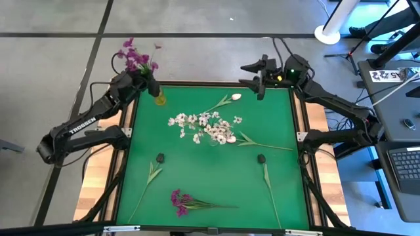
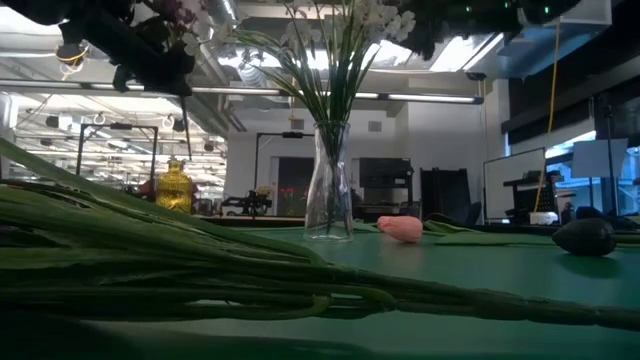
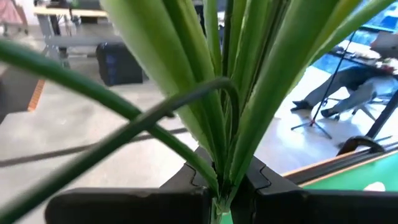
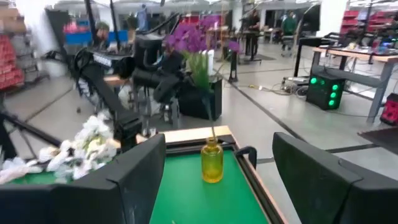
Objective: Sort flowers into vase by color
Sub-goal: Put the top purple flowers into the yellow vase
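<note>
Magenta-purple flower bunch [image 1: 136,58] held upright over the small yellow vase [image 1: 160,99], stems gripped low by the left hand [image 1: 148,84], which is clamped tight on them; in the left wrist view, green stems [image 3: 217,112] rising straight out from between the dark fingers [image 3: 124,202]. Seen from the right wrist, purple blossoms [image 4: 196,38] directly above the yellow vase [image 4: 212,161], one thin stem reaching down to its neck. Yellow vase at the far left corner of the green surface [image 1: 210,183].

Toward the middle of the surface from the yellow vase, white blossom sprays [image 1: 200,126] standing in a clear glass vase [image 2: 329,190], the white heads spread wide from above. Just beyond that, toward the far edge, a pale pink bud [image 1: 235,96] lying on its stem; in the low view, the pink bud [image 2: 401,229] resting just beside the glass vase's foot. Near edge of the surface: a second magenta cluster [image 1: 180,200] lying flat, with dark-budded stems [image 1: 152,176] to either side.

Right hand [image 1: 260,82] at the far right corner of the surface, well apart from the yellow vase, fingers wide and holding nothing.
</note>
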{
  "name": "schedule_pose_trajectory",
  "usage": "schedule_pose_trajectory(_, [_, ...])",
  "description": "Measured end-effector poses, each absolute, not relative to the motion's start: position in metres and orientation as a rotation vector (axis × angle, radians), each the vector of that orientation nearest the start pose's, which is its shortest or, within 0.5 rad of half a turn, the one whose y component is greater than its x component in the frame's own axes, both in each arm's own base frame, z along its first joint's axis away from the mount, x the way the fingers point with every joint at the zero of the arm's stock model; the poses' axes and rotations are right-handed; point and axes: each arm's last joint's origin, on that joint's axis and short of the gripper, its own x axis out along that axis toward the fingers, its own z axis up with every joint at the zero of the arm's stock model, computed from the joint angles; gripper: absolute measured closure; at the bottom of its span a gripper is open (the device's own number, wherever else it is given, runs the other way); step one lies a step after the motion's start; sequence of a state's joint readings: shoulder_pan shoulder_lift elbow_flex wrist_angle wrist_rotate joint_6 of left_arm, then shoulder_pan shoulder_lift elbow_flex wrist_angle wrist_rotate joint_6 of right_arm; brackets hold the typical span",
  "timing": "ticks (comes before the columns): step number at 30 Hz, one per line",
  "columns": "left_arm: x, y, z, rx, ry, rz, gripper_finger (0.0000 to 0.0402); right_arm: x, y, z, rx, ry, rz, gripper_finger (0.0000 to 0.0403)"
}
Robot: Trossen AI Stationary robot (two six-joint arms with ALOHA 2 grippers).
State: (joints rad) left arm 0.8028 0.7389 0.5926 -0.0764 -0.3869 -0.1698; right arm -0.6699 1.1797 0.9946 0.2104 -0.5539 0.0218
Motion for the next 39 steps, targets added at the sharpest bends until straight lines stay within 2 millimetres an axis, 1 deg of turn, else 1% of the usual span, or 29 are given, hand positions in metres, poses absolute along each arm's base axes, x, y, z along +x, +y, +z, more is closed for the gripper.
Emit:
schedule_pose_trajectory(4, [0.108, 0.128, 0.283, -0.205, 0.145, 1.206, 0.0386, 0.214, -0.155, 0.350, 0.016, -0.032, -0.122, 0.0110])
schedule_pose_trajectory(7, [0.108, 0.128, 0.290, -0.204, 0.130, 1.209, 0.0386, 0.215, -0.154, 0.345, 0.003, -0.027, -0.120, 0.0110])
schedule_pose_trajectory(15, [0.103, 0.121, 0.317, -0.240, 0.195, 1.222, 0.0386, 0.215, -0.154, 0.345, -0.011, -0.023, -0.120, 0.0110])
schedule_pose_trajectory(19, [0.101, 0.118, 0.324, -0.234, 0.217, 1.263, 0.0386, 0.215, -0.154, 0.345, -0.020, -0.021, -0.119, 0.0110])
schedule_pose_trajectory(21, [0.102, 0.119, 0.322, -0.235, 0.229, 1.265, 0.0386, 0.215, -0.154, 0.345, -0.020, -0.021, -0.119, 0.0110])
schedule_pose_trajectory(30, [0.108, 0.127, 0.300, -0.247, 0.305, 1.276, 0.0386, 0.216, -0.155, 0.343, -0.017, -0.012, -0.119, 0.0110])
schedule_pose_trajectory(35, [0.116, 0.135, 0.296, -0.247, 0.293, 1.273, 0.0386, 0.221, -0.159, 0.336, 0.001, 0.012, -0.100, 0.0110])
schedule_pose_trajectory(39, [0.118, 0.136, 0.297, -0.249, 0.275, 1.251, 0.0387, 0.227, -0.163, 0.327, 0.022, 0.041, -0.093, 0.0110])
